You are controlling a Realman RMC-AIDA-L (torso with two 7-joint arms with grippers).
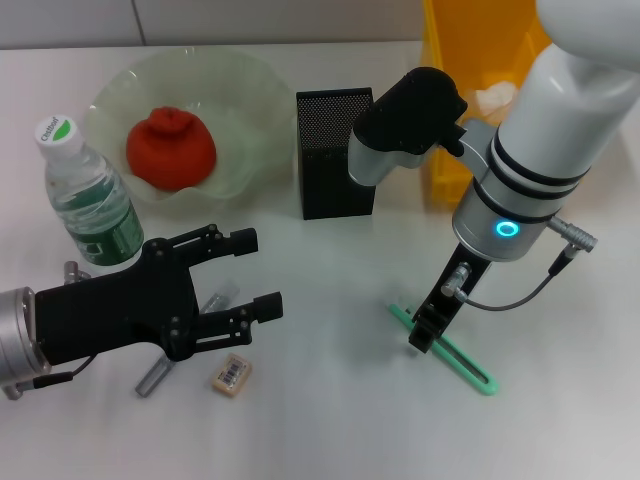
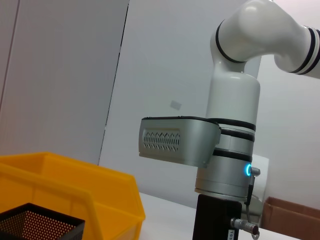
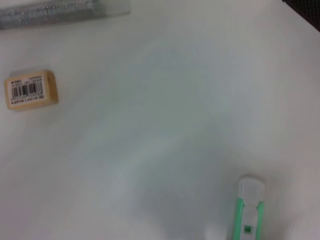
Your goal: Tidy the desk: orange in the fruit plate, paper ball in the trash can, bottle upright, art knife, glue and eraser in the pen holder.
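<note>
White desk (image 1: 330, 420) under grey wall panels (image 2: 60, 75); left hand (image 1: 235, 275) spread wide, right hand (image 1: 425, 335) closing over green art knife (image 1: 450, 355).

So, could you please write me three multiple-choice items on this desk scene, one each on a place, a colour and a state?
1. Where does the orange lie?
A. in the fruit plate
B. in the pen holder
C. beside the eraser

2. What colour is the art knife?
A. red
B. green
C. black

3. How does the bottle stand?
A. on its side
B. upside down
C. upright

Answers:
1. A, as the head view shows it inside the pale plate's rim, left of the pen holder.
2. B, as its handle is green on the table under the right gripper.
3. C, as its white cap points up, just behind the left gripper, whose fingers are spread above the glue and near the eraser.
</note>
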